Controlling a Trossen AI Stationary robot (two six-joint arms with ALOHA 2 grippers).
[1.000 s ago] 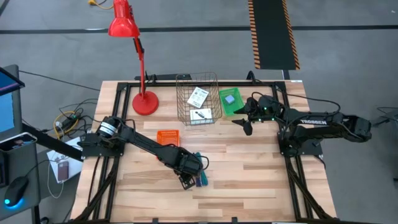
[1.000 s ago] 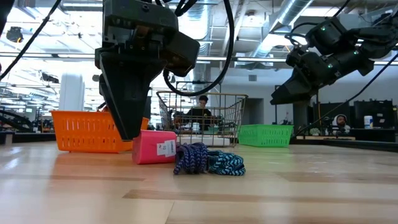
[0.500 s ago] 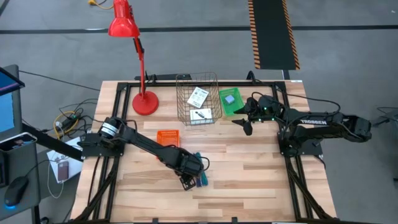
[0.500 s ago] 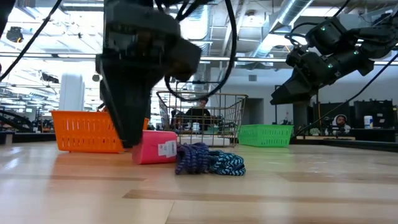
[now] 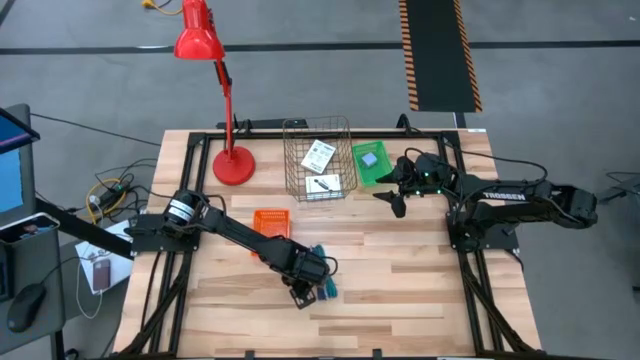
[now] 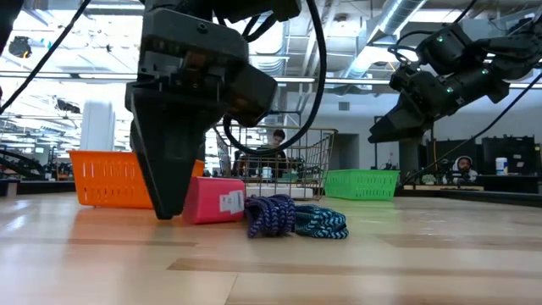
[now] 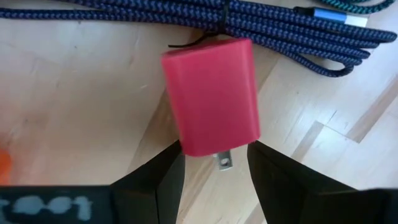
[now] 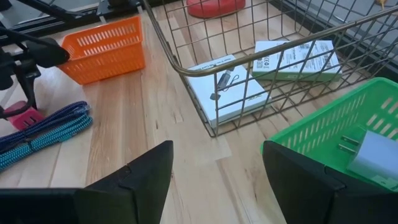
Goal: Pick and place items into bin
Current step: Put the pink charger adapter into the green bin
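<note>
A pink plug block [image 7: 211, 93] lies flat on the table with its metal prong [image 7: 224, 160] toward my left gripper. A bundled dark-blue cable [image 7: 280, 31] and a teal one [image 6: 318, 222] lie against it. My left gripper [image 7: 214, 152] is open and reaches down at the table's near middle [image 5: 303, 293], a finger on each side of the block's prong end. My right gripper [image 8: 214, 186] is open and hovers above the table [image 5: 398, 205] beside the green basket [image 5: 370, 163]. White boxes [image 8: 233, 87] lie in the wire basket [image 5: 318, 160]. My left gripper comes down from above with its fingers [image 7: 158, 180] on either side of the pink block's prong end [image 7: 199, 146]. The block lies flat on the table. Whether the fingertips touch its sides, I cannot tell.
An orange basket [image 5: 270, 222] sits just behind the left gripper. A red desk lamp [image 5: 232, 160] stands at the far left. The green basket holds a small pale piece [image 8: 376, 155]. Bare wood [image 5: 400, 280] stretches over the near right of the table.
My left gripper has come down toward the table beside the pink block and shifted slightly toward the near edge. The cable bundle has slid a little toward the table's right, and the pink block has shifted slightly with it.
</note>
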